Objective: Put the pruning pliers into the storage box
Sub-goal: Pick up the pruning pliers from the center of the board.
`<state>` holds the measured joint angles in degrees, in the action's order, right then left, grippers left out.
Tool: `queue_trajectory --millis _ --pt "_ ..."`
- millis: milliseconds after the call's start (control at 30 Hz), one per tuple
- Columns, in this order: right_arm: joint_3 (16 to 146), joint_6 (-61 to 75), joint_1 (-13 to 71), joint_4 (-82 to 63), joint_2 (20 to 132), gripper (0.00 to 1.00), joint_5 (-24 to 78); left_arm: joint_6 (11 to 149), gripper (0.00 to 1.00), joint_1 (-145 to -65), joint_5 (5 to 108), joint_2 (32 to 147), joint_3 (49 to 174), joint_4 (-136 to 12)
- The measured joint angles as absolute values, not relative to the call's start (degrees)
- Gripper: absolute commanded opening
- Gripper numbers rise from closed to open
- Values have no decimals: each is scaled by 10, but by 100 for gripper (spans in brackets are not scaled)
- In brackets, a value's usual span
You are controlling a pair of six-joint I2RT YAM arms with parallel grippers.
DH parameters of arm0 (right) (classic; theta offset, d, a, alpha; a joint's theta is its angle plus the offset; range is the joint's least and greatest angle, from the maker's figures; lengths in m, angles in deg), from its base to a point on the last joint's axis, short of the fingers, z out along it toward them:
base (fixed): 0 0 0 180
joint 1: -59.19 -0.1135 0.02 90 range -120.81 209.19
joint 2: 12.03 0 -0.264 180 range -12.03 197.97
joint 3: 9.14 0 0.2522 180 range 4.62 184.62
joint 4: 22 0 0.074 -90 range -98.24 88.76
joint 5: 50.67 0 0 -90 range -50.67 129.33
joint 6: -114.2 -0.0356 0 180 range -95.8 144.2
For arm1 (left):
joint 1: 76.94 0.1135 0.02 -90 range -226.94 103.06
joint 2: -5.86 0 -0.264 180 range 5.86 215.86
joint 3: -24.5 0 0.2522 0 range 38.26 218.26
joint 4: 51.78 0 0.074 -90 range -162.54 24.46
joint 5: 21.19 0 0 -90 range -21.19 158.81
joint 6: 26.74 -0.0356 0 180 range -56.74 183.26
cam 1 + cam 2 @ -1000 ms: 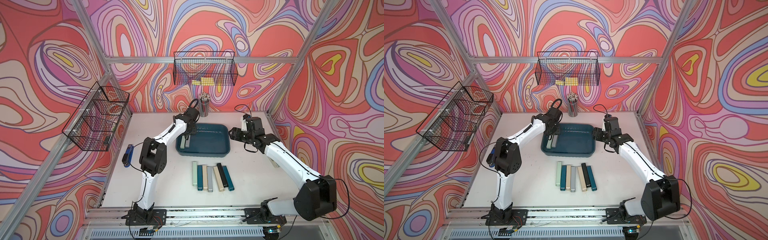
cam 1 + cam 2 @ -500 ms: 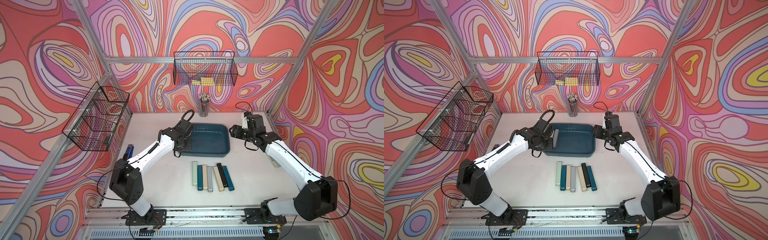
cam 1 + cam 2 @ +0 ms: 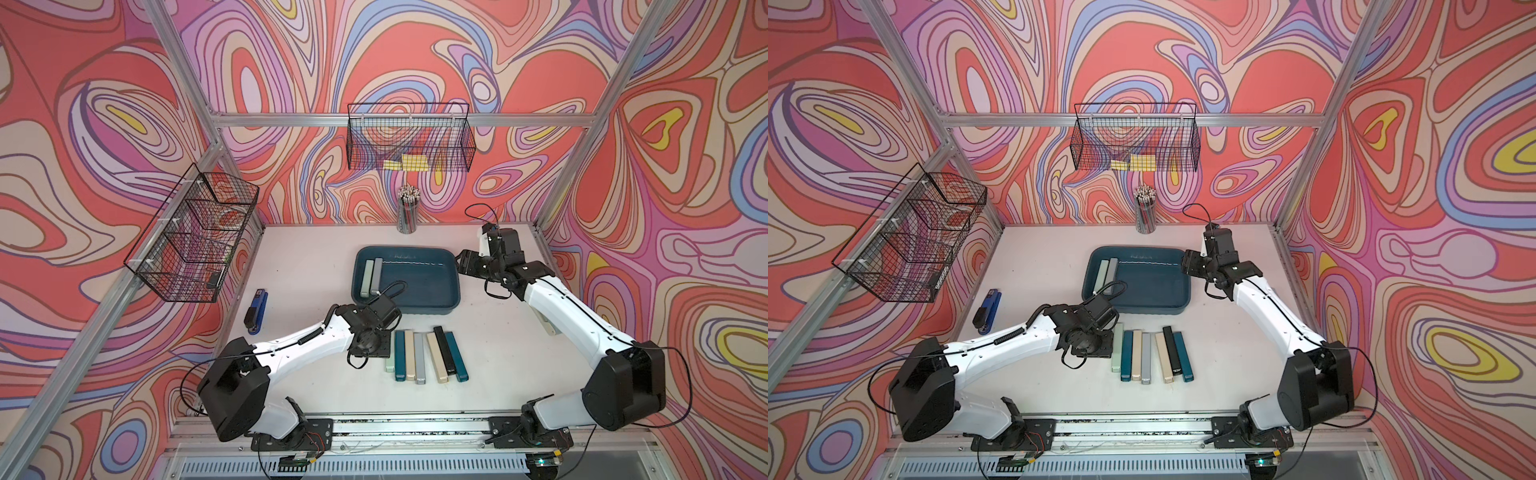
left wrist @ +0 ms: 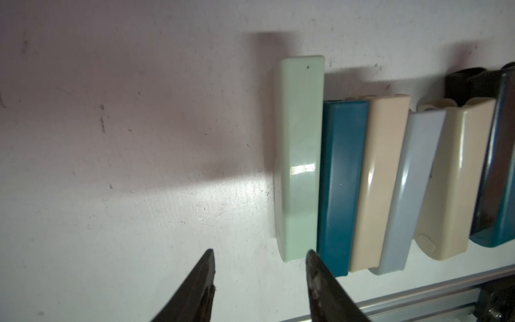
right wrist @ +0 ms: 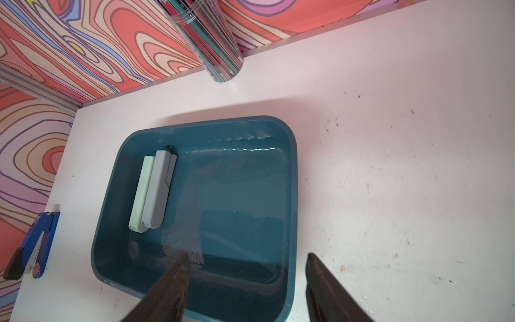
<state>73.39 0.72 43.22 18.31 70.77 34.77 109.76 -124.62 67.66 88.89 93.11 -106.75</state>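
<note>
The storage box (image 3: 455, 286) (image 3: 1187, 286) is a dark teal tray at the table's middle back. Two pruning pliers lie side by side by its left wall, a pale green one (image 3: 365, 277) (image 5: 140, 195) and a grey one (image 3: 376, 275) (image 5: 158, 189). Several more pruning pliers (image 3: 424, 353) (image 3: 1152, 353) lie in a row in front of the box. My left gripper (image 4: 259, 252) (image 3: 376, 347) is open and empty, low over the row's left end beside the pale green plier (image 4: 298, 156). My right gripper (image 5: 248, 256) (image 3: 465, 266) hovers open and empty over the box's right rim.
A blue-and-black stapler (image 3: 257, 311) lies at the table's left. A cup of pencils (image 3: 407, 212) stands against the back wall. Black wire baskets hang on the back wall (image 3: 409, 141) and left wall (image 3: 195, 241). The front rail (image 4: 418, 295) runs close in front of the row.
My left arm has drawn back from the box's left side to the left end of the row, leaving the grey plier beside the green one. The right gripper has barely shifted.
</note>
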Motion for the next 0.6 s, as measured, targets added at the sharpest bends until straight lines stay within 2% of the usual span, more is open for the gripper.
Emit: queue_trajectory --millis 600 --pt "732 6 431 181 708 67 348 1109 54 -1246 658 951 930 -1005"
